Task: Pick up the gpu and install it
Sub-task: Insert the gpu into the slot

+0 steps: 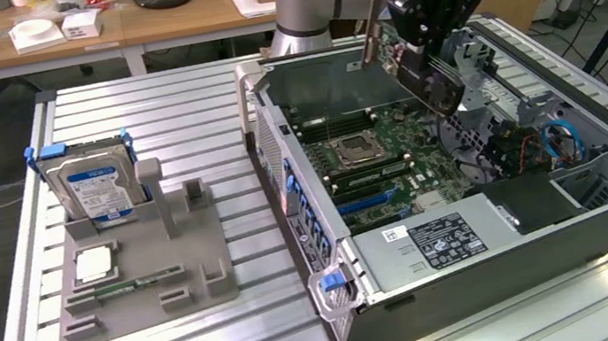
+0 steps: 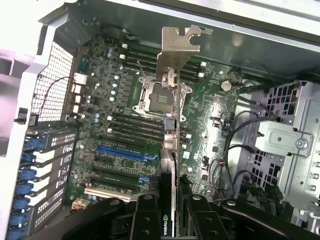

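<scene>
Claw point(image 1: 431, 41) clenched on the gpu point(image 1: 424, 73), held on edge above the motherboard point(image 2: 120, 125) of the open computer case point(image 1: 597, 223), at the edge of the surface point(image 1: 153, 111), exterior view's right. I read an Nvidia logo point(image 2: 165, 226) on it.

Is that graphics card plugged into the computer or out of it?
Out: the gpu hangs in the jaws above the motherboard, clear of its slots.
</scene>
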Controlling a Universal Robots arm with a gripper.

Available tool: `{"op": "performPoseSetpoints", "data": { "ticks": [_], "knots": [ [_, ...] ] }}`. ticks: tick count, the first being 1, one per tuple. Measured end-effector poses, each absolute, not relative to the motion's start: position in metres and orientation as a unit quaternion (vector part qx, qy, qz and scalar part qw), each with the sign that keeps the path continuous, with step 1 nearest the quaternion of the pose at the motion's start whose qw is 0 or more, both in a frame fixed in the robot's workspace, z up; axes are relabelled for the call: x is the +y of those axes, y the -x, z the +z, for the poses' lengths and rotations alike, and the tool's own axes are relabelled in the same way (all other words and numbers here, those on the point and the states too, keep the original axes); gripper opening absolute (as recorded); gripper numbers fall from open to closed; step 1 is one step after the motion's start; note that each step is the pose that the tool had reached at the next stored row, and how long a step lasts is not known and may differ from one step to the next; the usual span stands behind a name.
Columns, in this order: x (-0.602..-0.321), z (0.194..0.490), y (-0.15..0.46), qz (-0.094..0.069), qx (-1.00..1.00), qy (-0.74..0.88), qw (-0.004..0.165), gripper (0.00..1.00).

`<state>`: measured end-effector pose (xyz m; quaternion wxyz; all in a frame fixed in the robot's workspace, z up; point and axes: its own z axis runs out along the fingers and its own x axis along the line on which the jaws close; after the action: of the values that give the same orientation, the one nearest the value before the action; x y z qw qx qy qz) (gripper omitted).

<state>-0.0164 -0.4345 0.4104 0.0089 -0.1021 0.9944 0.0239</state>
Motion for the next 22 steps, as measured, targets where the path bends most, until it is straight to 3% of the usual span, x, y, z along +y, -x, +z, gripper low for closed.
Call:
{"op": "performPoseSetpoints", "data": {
  "ticks": [22],
  "knots": [
    [-0.4345, 0.4103, 0.0164, 0.024, 0.984, 0.178, 0.007, 0.26]
  ]
}}
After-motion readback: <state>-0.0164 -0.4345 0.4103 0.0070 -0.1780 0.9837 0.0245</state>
